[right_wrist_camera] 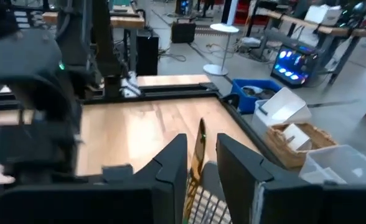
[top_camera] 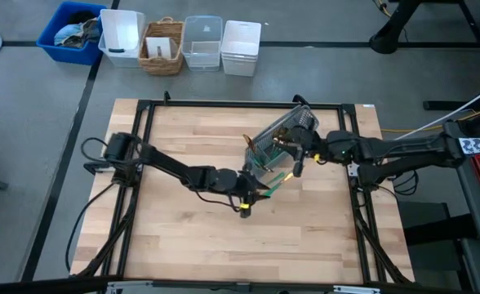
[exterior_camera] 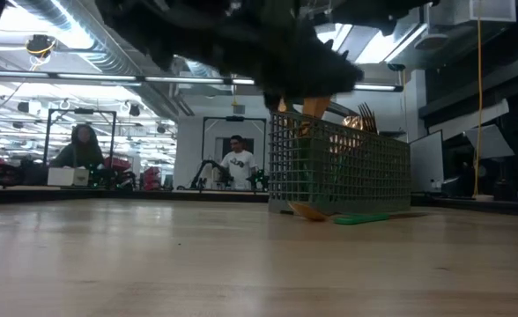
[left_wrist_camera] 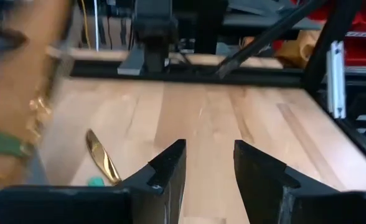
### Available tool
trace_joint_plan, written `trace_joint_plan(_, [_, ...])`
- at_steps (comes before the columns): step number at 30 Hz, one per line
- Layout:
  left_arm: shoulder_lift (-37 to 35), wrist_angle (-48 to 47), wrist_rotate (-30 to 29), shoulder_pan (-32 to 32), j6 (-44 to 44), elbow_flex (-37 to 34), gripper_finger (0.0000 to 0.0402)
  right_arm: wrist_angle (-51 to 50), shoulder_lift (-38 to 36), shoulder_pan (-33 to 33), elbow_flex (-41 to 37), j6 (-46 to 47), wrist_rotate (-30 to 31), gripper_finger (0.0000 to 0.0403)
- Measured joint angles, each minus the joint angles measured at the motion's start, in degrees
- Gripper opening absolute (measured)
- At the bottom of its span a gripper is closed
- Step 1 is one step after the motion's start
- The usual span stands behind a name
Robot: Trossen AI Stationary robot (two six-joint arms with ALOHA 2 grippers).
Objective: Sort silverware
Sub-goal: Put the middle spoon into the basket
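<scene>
The grey wire-mesh caddy (top_camera: 279, 135) (exterior_camera: 338, 172) stands slantwise at the table's middle right. Gold-headed silverware (exterior_camera: 365, 114) stands in it. One gold knife with a green handle (top_camera: 277, 180) (left_wrist_camera: 102, 155) (exterior_camera: 347, 217) lies flat on the table at the caddy's near side. My left gripper (top_camera: 255, 192) (left_wrist_camera: 210, 144) hovers open beside that knife, with only bare table between its fingers. My right gripper (top_camera: 295, 163) (right_wrist_camera: 201, 138) hangs open above the caddy's mesh (right_wrist_camera: 205, 202). A gold piece (right_wrist_camera: 200, 146) rises from the caddy and shows through the gap between the fingers.
Beyond the table's far edge stand a blue bin (top_camera: 73, 33), white and clear tubs (top_camera: 224, 45) and a wicker basket (top_camera: 162, 47). A black frame (top_camera: 142, 122) borders the table. In the low view, people (exterior_camera: 237, 163) sit far behind the table. Bare wood lies to the near left.
</scene>
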Motion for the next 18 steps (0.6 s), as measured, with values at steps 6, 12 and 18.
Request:
trace_joint_plan(6, [6.24,-3.91,0.00,0.00,-0.24,1.60,0.0125,-4.27,-0.43,0.00,0.01,2.48,-2.92,0.0087])
trace_joint_plan(12, [6.65,-15.87,-0.02,-0.54,5.63,1.60,0.0125,-10.38,-0.43,0.00,0.01,4.56,-9.67,0.0087])
trace_joint_plan(18, [6.63,-19.82,-4.29,-1.40,13.15,1.62,0.0125,-13.02,-0.43,0.00,0.01,4.73,-12.64,0.0087])
